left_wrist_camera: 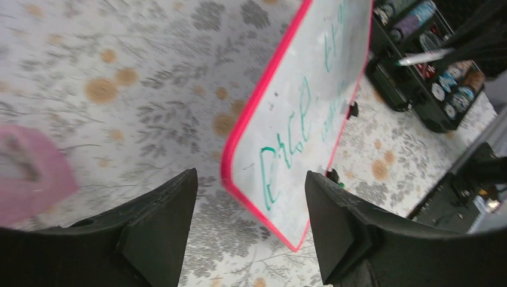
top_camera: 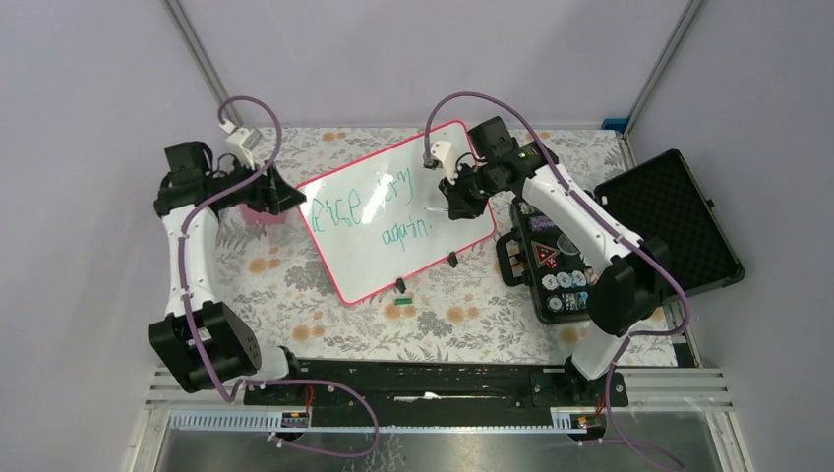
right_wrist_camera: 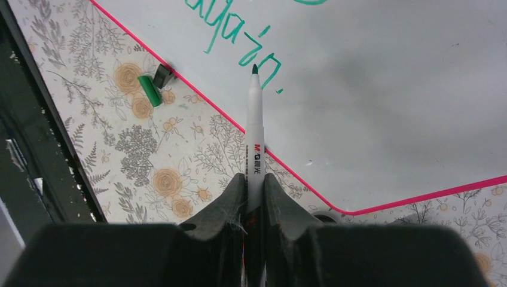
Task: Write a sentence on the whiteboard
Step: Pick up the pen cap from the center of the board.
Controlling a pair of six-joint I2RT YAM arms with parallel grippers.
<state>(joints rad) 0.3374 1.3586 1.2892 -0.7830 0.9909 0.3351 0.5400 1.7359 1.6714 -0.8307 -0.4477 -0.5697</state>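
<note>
Pink-framed glossy white whiteboard (top_camera: 393, 236) with the green-teal handwritten sentence (top_camera: 359, 208) lies on the floral counter (top_camera: 295, 285). Right tool (right_wrist_camera: 254, 179) clamps a white marker (right_wrist_camera: 254, 119) over it; left tool (left_wrist_camera: 250, 179) gapes beside its corner. Open black case (top_camera: 674, 211) holds round pieces.

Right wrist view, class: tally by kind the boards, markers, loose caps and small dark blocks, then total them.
Glossy white whiteboard with pink-red frame: 1
White green-tipped marker in the right gripper: 1
Loose green plastic cap: 1
Small dark block at the board's edge: 1
Total: 4
</note>
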